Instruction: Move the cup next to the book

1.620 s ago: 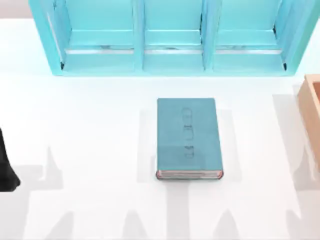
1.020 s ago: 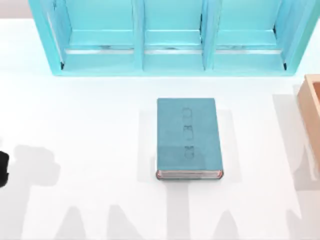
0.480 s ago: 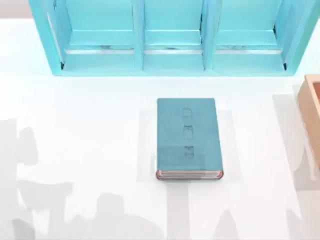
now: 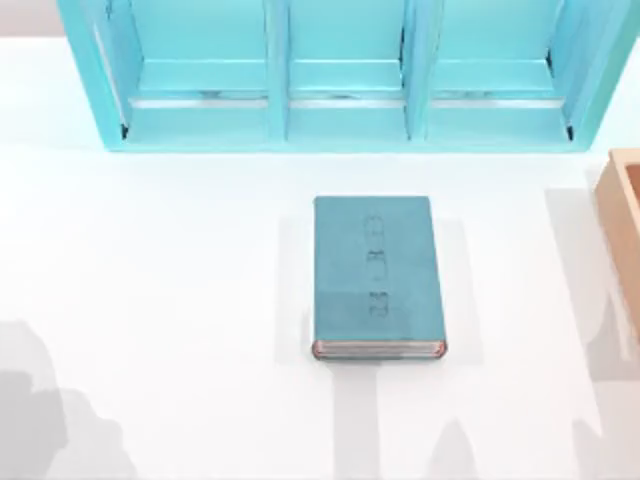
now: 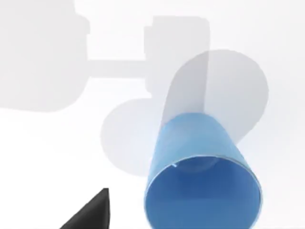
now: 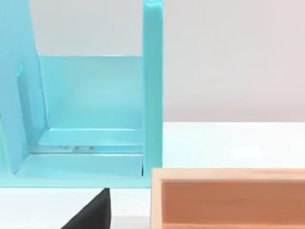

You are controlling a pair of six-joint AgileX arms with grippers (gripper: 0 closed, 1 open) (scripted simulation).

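The book [image 4: 375, 275], a thick teal hardcover with faint embossed marks, lies flat at the middle of the white table, its pale, red-trimmed page edge toward the front. In the left wrist view the small light-blue cup [image 5: 202, 191] stands on bare white table, its open mouth toward the camera. A dark tip of my left gripper [image 5: 93, 212] sits beside the cup, apart from it. A dark tip of my right gripper [image 6: 93, 212] hangs in front of the shelf unit and the wooden box.
A large turquoise shelf unit [image 4: 340, 75] spans the back of the table; its end compartment [image 6: 90, 119] faces the right wrist camera. A light wooden box [image 4: 625, 230] stands at the right edge, its open top [image 6: 228, 198] close under the right gripper. Arm shadows fall on the table's front left.
The dark shape of my left arm at the top view's left edge has slipped out of the picture, and its shadow has drifted to the front left corner. The book has not moved.
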